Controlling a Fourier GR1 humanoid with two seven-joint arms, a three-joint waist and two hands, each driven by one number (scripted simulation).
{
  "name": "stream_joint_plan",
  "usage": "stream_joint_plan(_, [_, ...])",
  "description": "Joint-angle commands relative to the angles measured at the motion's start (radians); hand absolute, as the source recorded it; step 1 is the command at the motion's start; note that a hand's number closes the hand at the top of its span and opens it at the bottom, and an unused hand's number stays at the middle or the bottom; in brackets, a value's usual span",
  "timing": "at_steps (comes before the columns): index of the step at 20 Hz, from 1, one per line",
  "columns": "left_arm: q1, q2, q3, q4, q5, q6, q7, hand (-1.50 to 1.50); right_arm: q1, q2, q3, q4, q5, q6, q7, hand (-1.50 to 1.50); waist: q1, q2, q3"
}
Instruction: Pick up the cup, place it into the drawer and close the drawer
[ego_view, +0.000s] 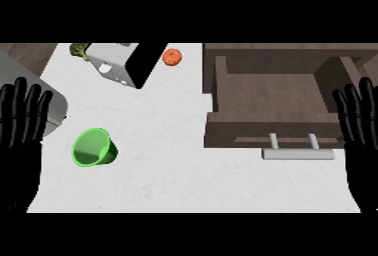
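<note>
A green cup (94, 147) stands upright on the white counter (184, 180), its mouth facing up, at the left. A dark wooden drawer (273, 92) stands pulled out at the right, its inside bare, with a grey bar handle (297, 153) on its front. My left hand (21, 120) rests open at the left edge, fingers up, a little left of the cup and apart from it. At the right edge my right hand (359, 122) rests open, fingers up, beside the drawer's right wall.
A grey and black box-like appliance (122, 62) stands at the back of the counter. A piece of broccoli (78, 49) lies at its left and a small orange-red fruit (172, 56) at its right. A grey rounded object (53, 112) shows at the left edge.
</note>
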Motion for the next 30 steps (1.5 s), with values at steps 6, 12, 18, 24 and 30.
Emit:
stream_joint_plan(6, [0.105, 0.13, 0.159, 0.045, 0.285, -0.293, -0.175, -1.5, 0.007, 0.001, 0.014, -0.032, 0.028, 0.003, 0.022, -1.5, -0.001, -0.026, -0.002])
stream_joint_plan(12, [0.069, 0.059, 0.205, 0.222, 0.426, -0.243, -0.027, -1.5, -0.083, -0.051, 0.013, 0.148, -0.045, 0.112, 0.072, -1.5, -0.001, -0.023, -0.001])
stream_joint_plan(18, [0.012, 0.124, 0.277, 0.376, 0.408, -0.272, -0.025, -1.5, -0.13, -0.05, -0.003, 0.139, -0.05, 0.113, 0.144, -1.5, -0.006, -0.024, 0.0])
stream_joint_plan(24, [-0.017, 0.108, 0.27, 0.644, 0.302, -0.322, -0.215, -1.5, -0.187, -0.057, -0.044, 0.226, -0.056, 0.132, 0.082, -1.5, -0.007, -0.023, -0.001])
stream_joint_plan(30, [-0.094, 0.135, 0.312, 0.882, 0.241, -0.296, -0.323, -1.5, -0.188, -0.057, -0.046, 0.194, -0.037, 0.124, 0.098, -1.5, -0.012, -0.023, -0.001])
